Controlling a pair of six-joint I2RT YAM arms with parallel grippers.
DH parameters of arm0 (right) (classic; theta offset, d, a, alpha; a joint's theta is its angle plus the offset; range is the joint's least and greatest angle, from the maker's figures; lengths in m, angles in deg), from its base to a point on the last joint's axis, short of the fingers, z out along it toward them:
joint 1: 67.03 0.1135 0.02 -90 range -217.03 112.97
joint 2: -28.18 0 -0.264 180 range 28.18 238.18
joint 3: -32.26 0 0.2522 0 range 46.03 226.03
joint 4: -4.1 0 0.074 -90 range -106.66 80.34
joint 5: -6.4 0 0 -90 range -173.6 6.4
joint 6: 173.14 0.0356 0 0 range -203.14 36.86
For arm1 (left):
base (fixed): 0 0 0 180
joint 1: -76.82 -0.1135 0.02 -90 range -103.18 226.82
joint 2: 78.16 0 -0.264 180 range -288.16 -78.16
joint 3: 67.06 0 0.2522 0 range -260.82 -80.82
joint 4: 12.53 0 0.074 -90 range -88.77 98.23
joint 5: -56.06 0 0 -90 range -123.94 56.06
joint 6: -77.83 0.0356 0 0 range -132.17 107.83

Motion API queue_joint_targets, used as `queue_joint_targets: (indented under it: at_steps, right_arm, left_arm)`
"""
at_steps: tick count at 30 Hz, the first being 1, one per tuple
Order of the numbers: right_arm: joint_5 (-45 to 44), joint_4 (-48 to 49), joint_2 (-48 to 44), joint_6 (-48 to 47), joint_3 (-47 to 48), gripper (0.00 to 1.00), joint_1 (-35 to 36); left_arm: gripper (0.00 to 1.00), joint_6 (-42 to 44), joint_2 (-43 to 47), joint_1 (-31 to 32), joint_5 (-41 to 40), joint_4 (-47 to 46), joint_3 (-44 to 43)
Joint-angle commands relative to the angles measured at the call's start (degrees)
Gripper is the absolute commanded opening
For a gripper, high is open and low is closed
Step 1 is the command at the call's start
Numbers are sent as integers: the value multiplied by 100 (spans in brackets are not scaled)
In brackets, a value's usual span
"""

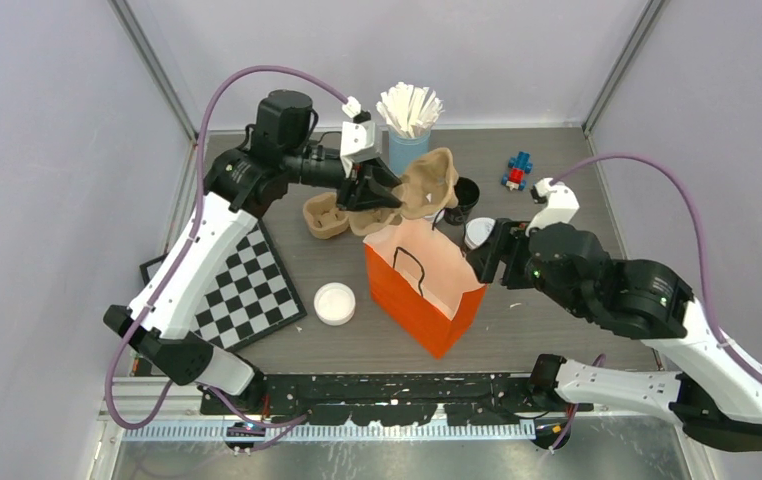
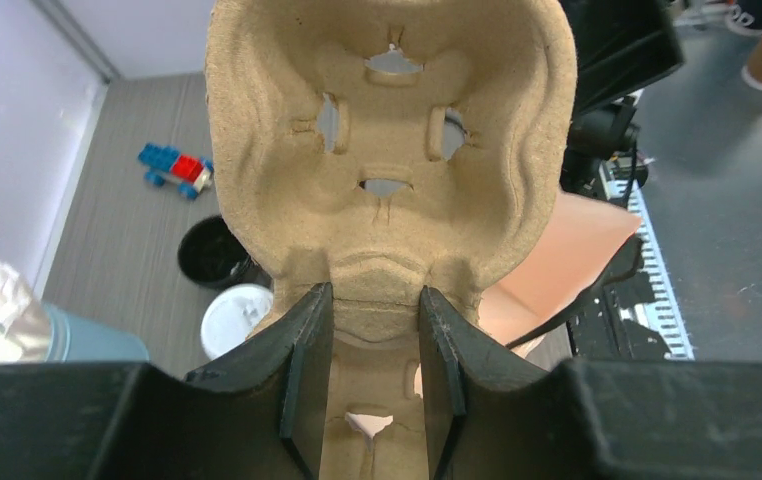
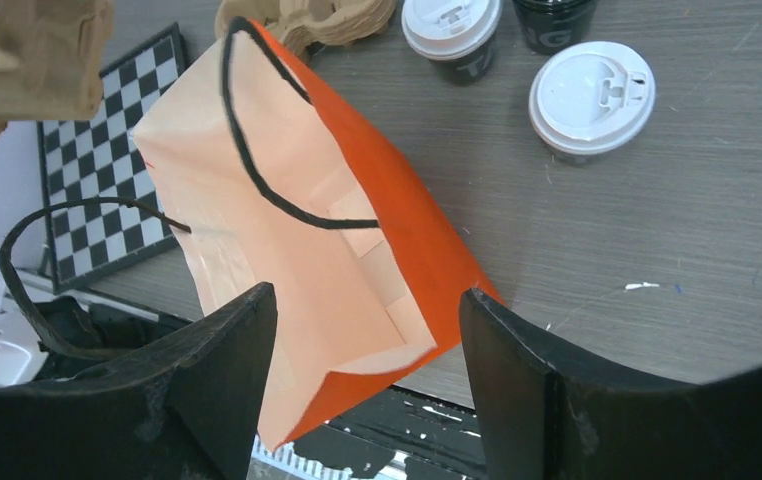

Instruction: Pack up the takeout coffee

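Nearest, holds right fingers [image 3: 222, 380] wide over the orange bag [image 3: 407, 240], gripping nothing. Just beyond, finds the takeout coffee [image 3: 590, 95] upright on the worktop [image 3: 697, 220]: probably light, thin-walled, crushable, with lids apt to pop. Best taken gently around the paper side. Farthest, clamps left fingers [image 2: 302, 370] on the pulp carrier [image 2: 387, 130].

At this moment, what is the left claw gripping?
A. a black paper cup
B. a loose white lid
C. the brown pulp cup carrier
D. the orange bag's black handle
C: in the left wrist view the left claw is closed on the narrow middle of the pulp cup carrier, and the top view shows it holding the carrier up beside the open orange bag.
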Motion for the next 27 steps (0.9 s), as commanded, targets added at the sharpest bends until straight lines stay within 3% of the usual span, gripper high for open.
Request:
queue_joint_targets:
  at_steps: [1,8,17,22,27]
  right_arm:
    - [-525,-156,-545,724,-121,71,16]
    - [-881,-570,-1014,1129,-144,72,14]
    - [-1105,-987,-788,1260,322,72,17]
    - [-1096,-1082,-732,1334,393,73,14]
    - [-1164,-1057,-758,1315,437,73,14]
  left_arm:
    - [25,-202,86,258,428,-684,-19]
    - [26,-273,7,398,860,-1073,284]
    - [25,-16,-191,400,1221,-1284,500]
    - [24,-540,-285,413,1474,-2060,751]
    - [25,-614,-240,432,1611,-2143,1016]
